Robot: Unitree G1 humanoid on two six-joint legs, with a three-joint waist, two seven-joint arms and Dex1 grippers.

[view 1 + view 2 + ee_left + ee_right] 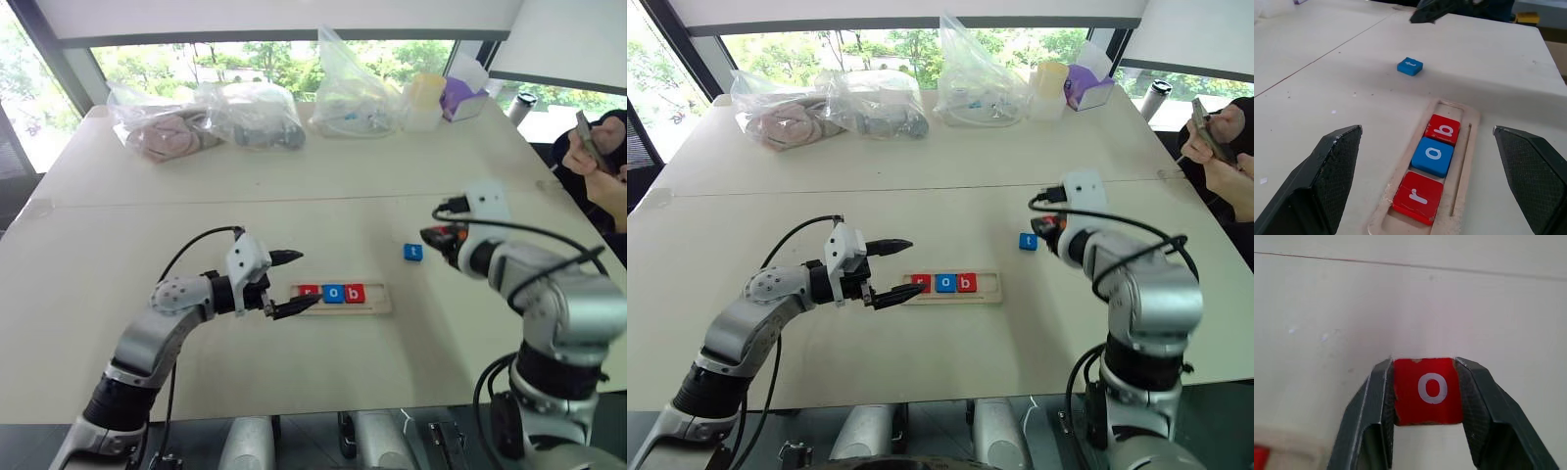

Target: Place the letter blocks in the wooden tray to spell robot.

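- Holding a red "o" block (1426, 390), the right pincer (1425, 396) is clamped on the tile's two side edges, its white letter facing the wrist camera; the pincer hangs above the desk (196, 196), apart from the surface.
- Landmark: the wooden tray (377, 304), a pale strip lying flat on the desk with its long axis running across the robot's front, left to right.
- Contents of the wooden tray: a red "r" block (1418, 197), a blue "o" block (1432, 155) and a red "b" block (1443, 129), touching in a row from the tray's left end; the right part of the groove is bare, room for about one more by the look of it.
- The bare stretch lies on the side of the wooden tray nearer the right arm; the held tile sits beyond that end, to the right and farther from the robot.
- Judgement: the coming move turns on setting the tile down on the bare desk, to the right of the tray.
- A blue "t" block (412, 252) lies loose on the desk, beyond the tray's right end, between the wooden tray and the right pincer.
- The left pincer (286, 283) stands wide open at the tray's left end, one finger over the "r" corner, holding nothing.
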